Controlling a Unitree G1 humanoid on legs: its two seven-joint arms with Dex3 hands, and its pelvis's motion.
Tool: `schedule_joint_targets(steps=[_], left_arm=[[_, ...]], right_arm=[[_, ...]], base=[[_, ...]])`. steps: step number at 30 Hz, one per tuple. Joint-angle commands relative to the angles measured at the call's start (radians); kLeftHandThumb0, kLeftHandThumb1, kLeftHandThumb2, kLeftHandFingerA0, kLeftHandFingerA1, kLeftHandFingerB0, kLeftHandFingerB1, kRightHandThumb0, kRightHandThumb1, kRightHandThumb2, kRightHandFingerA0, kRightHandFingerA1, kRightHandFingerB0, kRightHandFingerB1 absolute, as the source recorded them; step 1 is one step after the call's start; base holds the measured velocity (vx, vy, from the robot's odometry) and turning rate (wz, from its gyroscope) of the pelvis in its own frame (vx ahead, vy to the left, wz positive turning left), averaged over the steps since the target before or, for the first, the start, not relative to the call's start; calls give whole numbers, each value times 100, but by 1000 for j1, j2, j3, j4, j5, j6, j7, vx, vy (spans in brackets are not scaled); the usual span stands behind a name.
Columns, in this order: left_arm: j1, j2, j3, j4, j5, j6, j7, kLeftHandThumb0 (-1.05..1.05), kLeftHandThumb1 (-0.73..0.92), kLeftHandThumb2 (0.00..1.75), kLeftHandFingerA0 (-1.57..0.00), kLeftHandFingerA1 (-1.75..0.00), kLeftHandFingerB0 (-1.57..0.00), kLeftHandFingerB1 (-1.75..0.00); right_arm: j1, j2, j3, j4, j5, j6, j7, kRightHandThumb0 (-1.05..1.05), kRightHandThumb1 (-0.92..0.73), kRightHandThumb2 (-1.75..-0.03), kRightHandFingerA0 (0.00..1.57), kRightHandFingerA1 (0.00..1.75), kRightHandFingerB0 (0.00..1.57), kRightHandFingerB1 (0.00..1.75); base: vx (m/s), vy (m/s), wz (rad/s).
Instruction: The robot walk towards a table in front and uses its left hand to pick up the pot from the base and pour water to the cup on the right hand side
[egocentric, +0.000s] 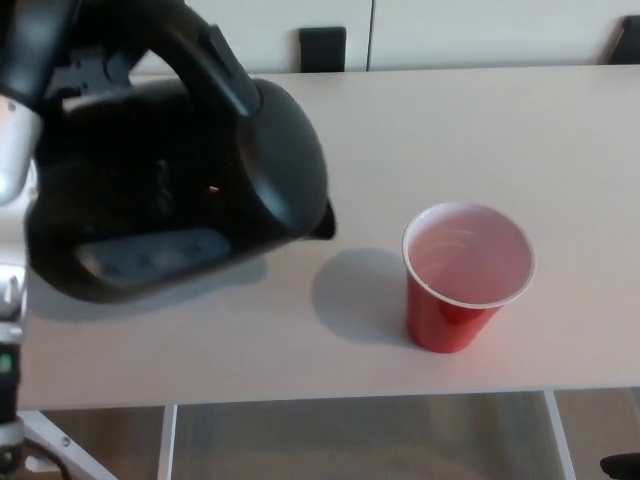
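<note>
The black pot (190, 190) fills the left of the head view, held a little above the white table (480, 120), its spout pointing right toward the cup. My left hand (35, 45) is at the top left corner, shut on the pot's handle; a silver part of the arm shows at the left edge. The red cup (466, 275) with a white inside stands upright right of the pot, a clear gap between them. Whether the cup holds water I cannot tell. My right hand does not show.
The table's front edge (350, 398) runs across the bottom, with white legs and floor below. A small black box (322, 47) sits against the wall behind the table. Dark objects show at the top right corner (628, 40) and the bottom right corner (620, 460).
</note>
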Motion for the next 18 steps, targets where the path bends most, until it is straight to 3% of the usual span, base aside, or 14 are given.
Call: schedule_joint_targets(steps=[1, 8, 18], left_arm=[[41, -56, 48, -47, -171, 134, -35, -15, 78, 71, -106, -134, -80, -103], [69, -119, 43, -28, -237, 173, -39, -14, 80, 69, -94, -150, -70, -117], [56, -123, 37, -43, -290, 201, -36, -14, 78, 72, -95, -151, -71, -119]], right_arm=[[14, 1, -9, -2, 12, -2, -2, -39, -73, -61, 71, 56, 47, 46], [8, 2, -10, 0, 13, -1, 2, -38, -72, -61, 71, 55, 45, 45], [7, -2, -8, -6, 11, 2, 9, -39, -74, -61, 69, 54, 45, 45]], base=[[0, 0, 0], [0, 0, 0], [0, 0, 0]])
